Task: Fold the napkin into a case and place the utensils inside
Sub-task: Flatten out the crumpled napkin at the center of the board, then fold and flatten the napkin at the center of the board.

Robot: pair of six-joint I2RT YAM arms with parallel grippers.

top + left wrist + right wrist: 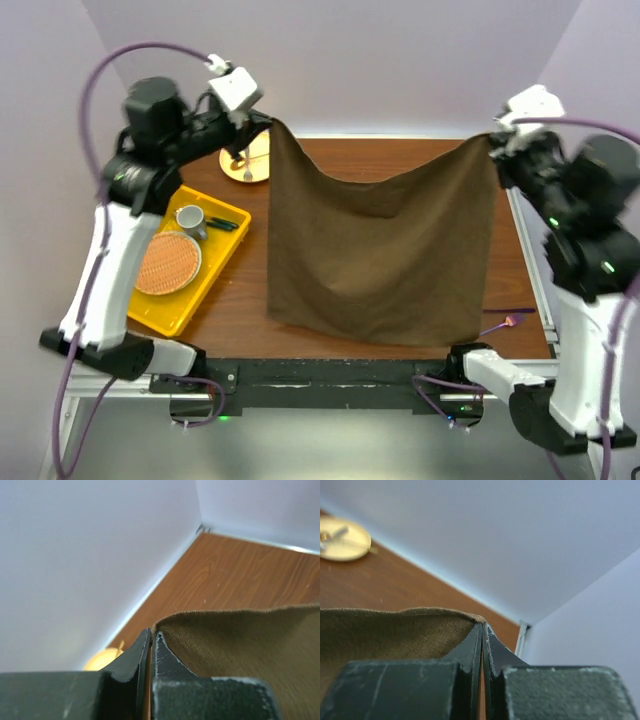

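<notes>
The olive-brown napkin (380,250) hangs spread between my two grippers, its top edge sagging in the middle and its lower edge near the table's front. My left gripper (268,124) is shut on the top left corner; the left wrist view shows the jaws (152,635) pinching the cloth (240,645). My right gripper (493,140) is shut on the top right corner, also seen in the right wrist view (483,627) with the cloth (385,630). A slim purple utensil (508,321) lies at the front right of the table. No folded case is in view.
A round yellow plate (246,160) with a small fork (332,535) sits at the back left, behind the napkin's corner. A yellow tray (225,215) on the left holds a woven tan mat (167,263), a cup (190,218) and a dark utensil (222,224).
</notes>
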